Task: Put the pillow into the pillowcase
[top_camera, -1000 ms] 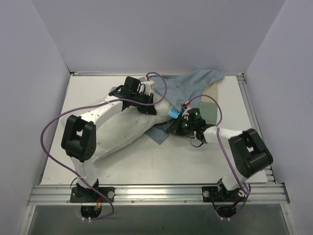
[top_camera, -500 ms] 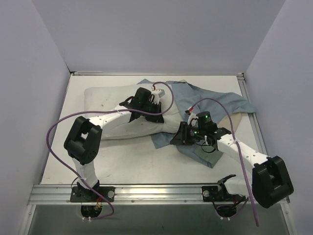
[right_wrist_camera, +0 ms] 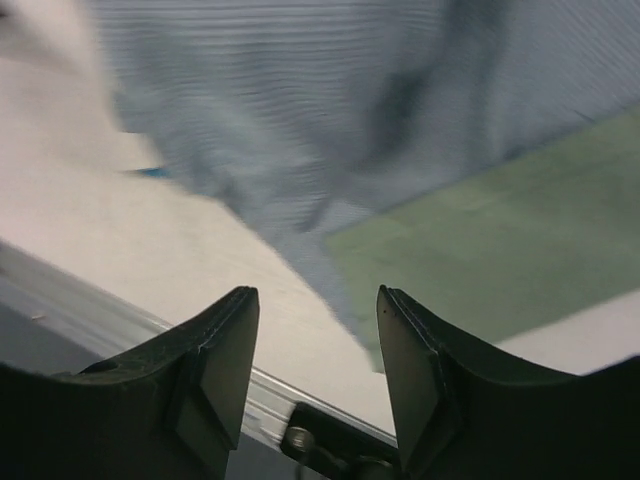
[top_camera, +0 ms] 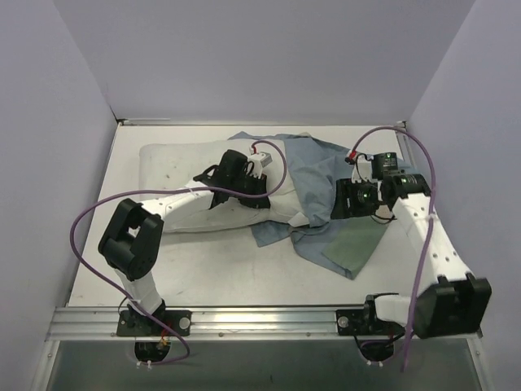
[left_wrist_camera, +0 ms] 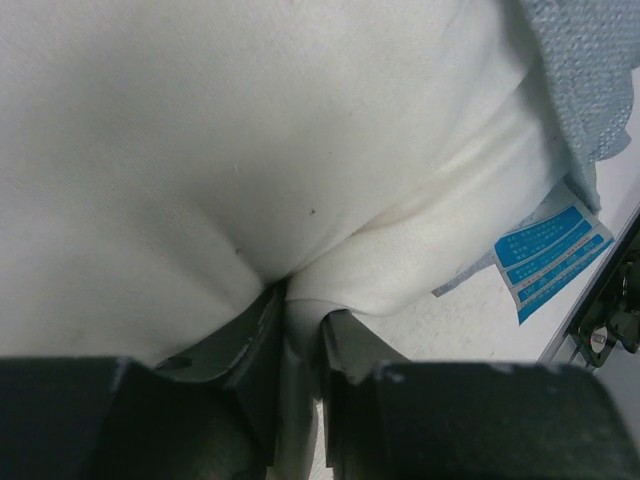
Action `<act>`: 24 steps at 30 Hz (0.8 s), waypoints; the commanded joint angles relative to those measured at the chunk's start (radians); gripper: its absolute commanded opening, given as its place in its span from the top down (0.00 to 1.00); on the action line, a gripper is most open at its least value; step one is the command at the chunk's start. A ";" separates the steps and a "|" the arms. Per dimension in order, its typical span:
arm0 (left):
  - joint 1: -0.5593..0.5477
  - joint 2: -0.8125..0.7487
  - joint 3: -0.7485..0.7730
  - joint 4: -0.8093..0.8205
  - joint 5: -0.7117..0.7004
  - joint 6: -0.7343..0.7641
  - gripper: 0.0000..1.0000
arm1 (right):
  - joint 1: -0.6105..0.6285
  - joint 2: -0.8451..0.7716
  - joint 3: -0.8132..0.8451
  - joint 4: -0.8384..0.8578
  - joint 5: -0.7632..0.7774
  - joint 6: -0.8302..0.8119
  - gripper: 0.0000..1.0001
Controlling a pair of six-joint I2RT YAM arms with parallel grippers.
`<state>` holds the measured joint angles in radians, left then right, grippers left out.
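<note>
The white pillow [top_camera: 175, 163] lies across the table from the back left toward the middle. Its right end rests on the blue-grey pillowcase [top_camera: 313, 163]. My left gripper [top_camera: 259, 195] sits on that end. In the left wrist view the gripper [left_wrist_camera: 300, 320] is shut on a pinched fold of the pillow [left_wrist_camera: 250, 150], with the pillowcase [left_wrist_camera: 590, 70] and a blue-printed tag [left_wrist_camera: 550, 250] just beyond. My right gripper [top_camera: 334, 199] hovers over the pillowcase. In the right wrist view the gripper [right_wrist_camera: 315, 300] is open and holds nothing, with the pillowcase [right_wrist_camera: 300, 120] below it.
A green panel [top_camera: 354, 244] of the pillowcase lies flat at the front right and shows as the green panel [right_wrist_camera: 500, 230] in the right wrist view. The metal rail [top_camera: 260, 318] runs along the near edge. Grey walls close in the back and both sides.
My right gripper opened, let go of the pillowcase and swung back to the right. The pillow and pillowcase came down flat onto the table. My left gripper keeps its fold.
</note>
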<state>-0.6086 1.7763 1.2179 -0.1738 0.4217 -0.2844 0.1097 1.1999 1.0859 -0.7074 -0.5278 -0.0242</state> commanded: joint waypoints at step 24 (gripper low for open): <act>0.075 -0.113 0.019 -0.173 0.069 0.242 0.50 | -0.346 0.862 0.798 -0.285 0.448 -0.536 0.23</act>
<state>-0.5507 1.7382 1.2209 -0.2775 0.4496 -0.1608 -0.2264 2.2131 1.7969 -0.9550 -0.0834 -0.5289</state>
